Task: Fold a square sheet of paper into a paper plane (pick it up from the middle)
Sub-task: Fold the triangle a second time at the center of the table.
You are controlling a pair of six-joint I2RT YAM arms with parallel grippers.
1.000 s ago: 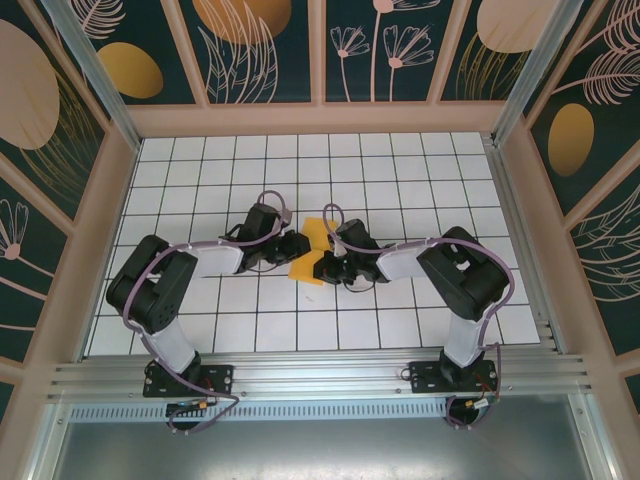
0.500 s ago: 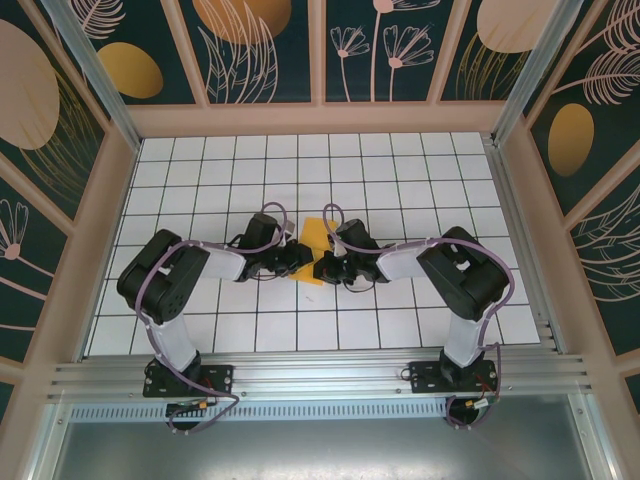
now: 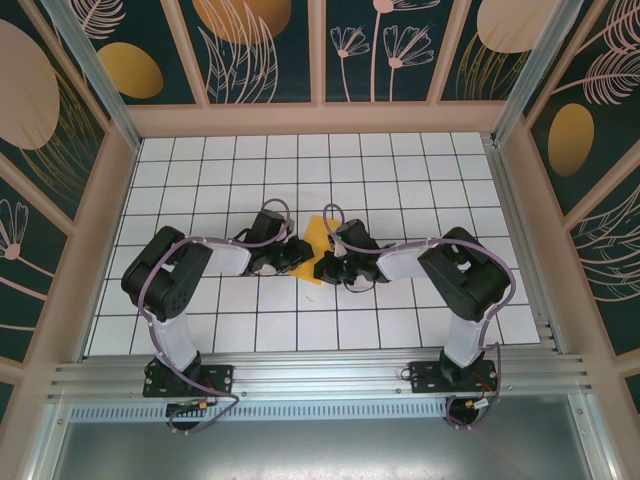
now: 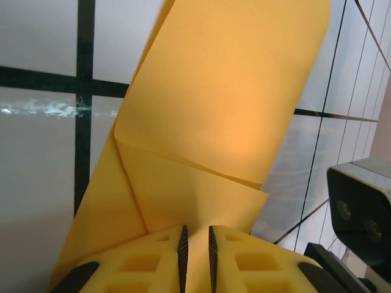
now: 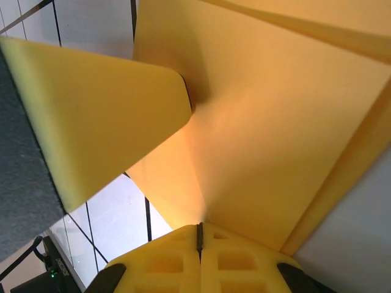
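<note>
Tiled table (image 3: 200, 180): paper (image 3: 316, 238) under part-open left tool (image 4: 195, 244) & nipped in right tool (image 5: 199, 235).

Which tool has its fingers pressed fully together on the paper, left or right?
The right tool: its fingers meet in a hairline seam on the paper. The left tool shows a slim gap between its fingers.
</note>
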